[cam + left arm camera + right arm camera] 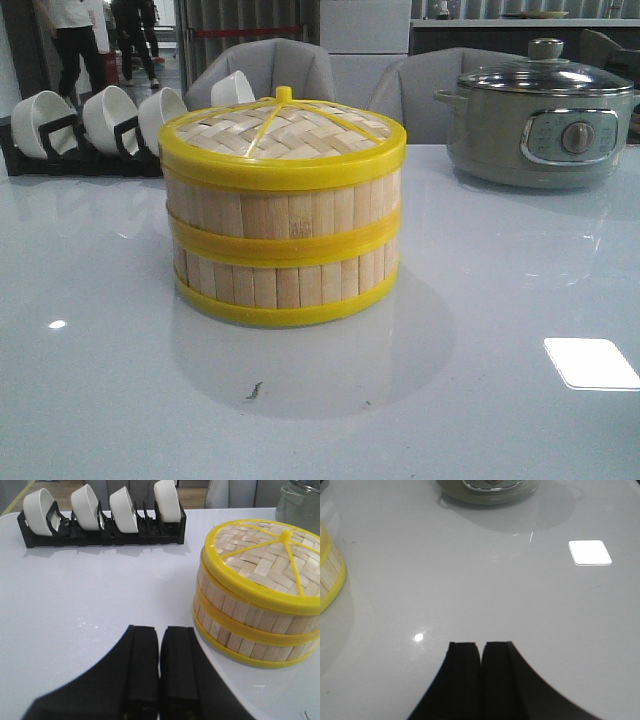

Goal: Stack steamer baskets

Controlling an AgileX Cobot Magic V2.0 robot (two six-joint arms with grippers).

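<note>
Two steamer baskets [285, 255] with pale bamboo slats and yellow rims stand one on the other at the middle of the white table, with the woven lid [283, 135] on top. The stack also shows in the left wrist view [250, 625], and its edge shows in the right wrist view [329, 575]. My left gripper [160, 630] is shut and empty above the table, well short of the stack. My right gripper [481, 645] is shut and empty over bare table, well apart from the stack. Neither gripper shows in the front view.
A grey-green electric pot [540, 120] with a glass lid stands at the back right, and its base shows in the right wrist view [487, 490]. A black rack with white bowls [100, 125] stands at the back left, also in the left wrist view [100, 522]. Chairs stand behind the table.
</note>
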